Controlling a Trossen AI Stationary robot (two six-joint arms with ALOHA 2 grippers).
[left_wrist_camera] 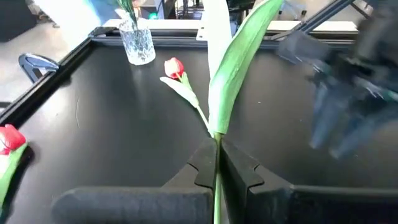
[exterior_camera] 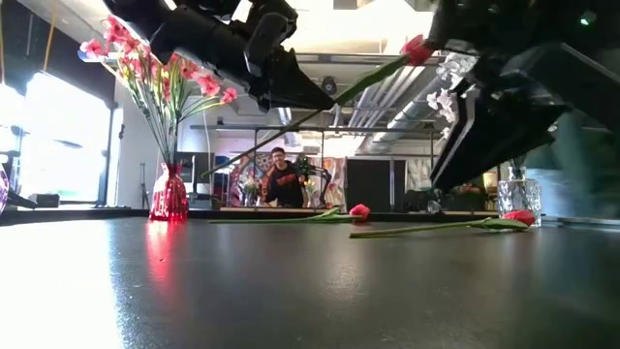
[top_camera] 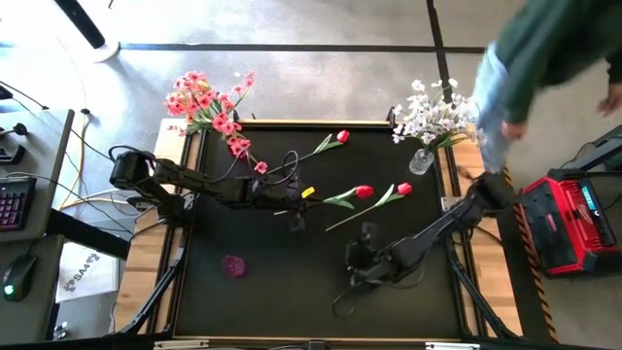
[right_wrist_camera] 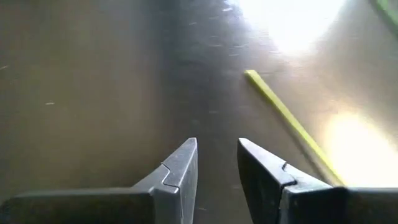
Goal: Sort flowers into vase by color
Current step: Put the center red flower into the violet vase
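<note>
One red tulip (top_camera: 341, 137), light and flexible, is clamped mid-stem by the left gripper (left_wrist_camera: 216, 163); right gripper (right_wrist_camera: 217, 163), at 5 o'clock, hangs open.

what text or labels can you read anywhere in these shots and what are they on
Nothing reads for certain.
White sheet on the floor left of the table: dark print, perhaps "SAA", too blurred to confirm.
Red case right of the table: light panel, no legible characters.
Keyboard at far left: keys too small to read.

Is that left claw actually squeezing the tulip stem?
Yes. The left gripper is shut on the red tulip's stem, lifted off the table.
</note>
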